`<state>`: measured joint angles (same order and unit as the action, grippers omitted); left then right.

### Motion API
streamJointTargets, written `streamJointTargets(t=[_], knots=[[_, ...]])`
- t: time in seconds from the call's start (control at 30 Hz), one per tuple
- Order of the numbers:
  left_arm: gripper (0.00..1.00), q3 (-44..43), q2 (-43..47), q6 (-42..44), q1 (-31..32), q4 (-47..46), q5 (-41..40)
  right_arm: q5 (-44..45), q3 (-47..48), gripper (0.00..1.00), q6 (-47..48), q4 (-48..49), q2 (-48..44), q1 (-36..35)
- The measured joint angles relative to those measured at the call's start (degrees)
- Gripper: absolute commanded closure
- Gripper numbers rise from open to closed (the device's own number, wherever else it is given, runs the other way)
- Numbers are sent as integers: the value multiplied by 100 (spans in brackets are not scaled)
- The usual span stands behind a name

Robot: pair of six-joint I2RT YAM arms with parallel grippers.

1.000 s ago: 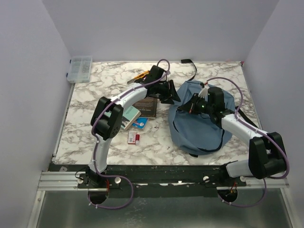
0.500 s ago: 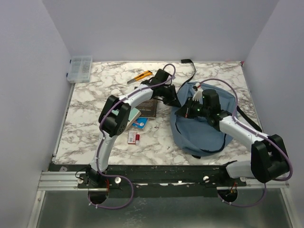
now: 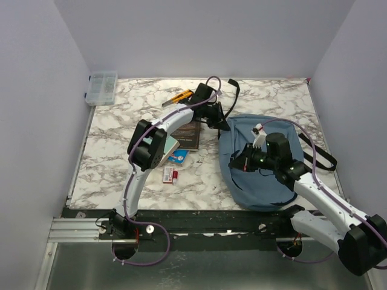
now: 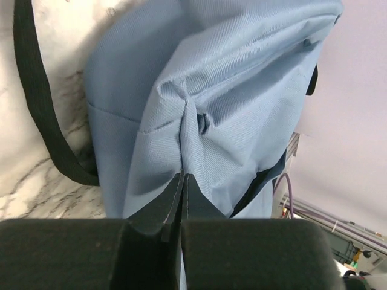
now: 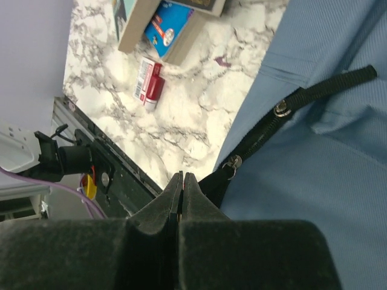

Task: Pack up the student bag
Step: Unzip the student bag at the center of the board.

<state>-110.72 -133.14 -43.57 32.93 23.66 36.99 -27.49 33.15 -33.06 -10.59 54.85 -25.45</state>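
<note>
The student bag point(image 3: 257, 188) is dusty-blue and lies on the right half of the marble table. My left gripper point(image 3: 221, 121) is at the bag's far left corner, shut on a raised fold of its fabric point(image 4: 187, 121). My right gripper point(image 3: 237, 163) is at the bag's left side, nearer the front edge. It is shut at the end of the black zipper strip point(image 5: 302, 96), beside a metal zipper pull point(image 5: 232, 162). The zipper line gapes a little there. Blue fabric point(image 5: 326, 193) fills the right of the right wrist view.
Left of the bag lie a dark book point(image 3: 189, 136), a teal box point(image 3: 166, 147), a blue card pack point(image 3: 179, 156) and a red-and-white box point(image 3: 170, 175). A yellow knife point(image 3: 180, 96) and a clear organiser point(image 3: 101, 87) sit at the back. Black straps point(image 3: 320, 156) trail on the right.
My right gripper has pulled back toward the near edge along the bag's left side. My left gripper has shifted slightly toward the back, still on the fabric. The bag has stretched and shifted nearer.
</note>
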Motion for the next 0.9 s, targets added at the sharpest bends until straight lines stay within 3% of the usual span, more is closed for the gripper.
streamJointTargets(t=[0.13,0.2,0.3,0.5,0.67,0.77,0.9], knots=[[46,133,98,0,-79,-55,33,20,-57,99,-144,-68,52,-2],[34,573,385,9,-94,-87,11,22,-44,99,-186,-37,144,-2],[27,1438,1080,26,-63,-72,-83,28,55,99,-186,-11,350,-2],[25,3110,2743,-92,212,-216,-415,66,149,99,-109,52,555,-2],[26,3429,2743,-343,743,-374,-323,66,151,99,20,72,553,-2],[40,3316,2404,-424,990,-428,-310,39,188,99,81,37,557,-7],[67,2889,1843,-525,1010,-415,-186,15,219,99,72,52,546,-15]])
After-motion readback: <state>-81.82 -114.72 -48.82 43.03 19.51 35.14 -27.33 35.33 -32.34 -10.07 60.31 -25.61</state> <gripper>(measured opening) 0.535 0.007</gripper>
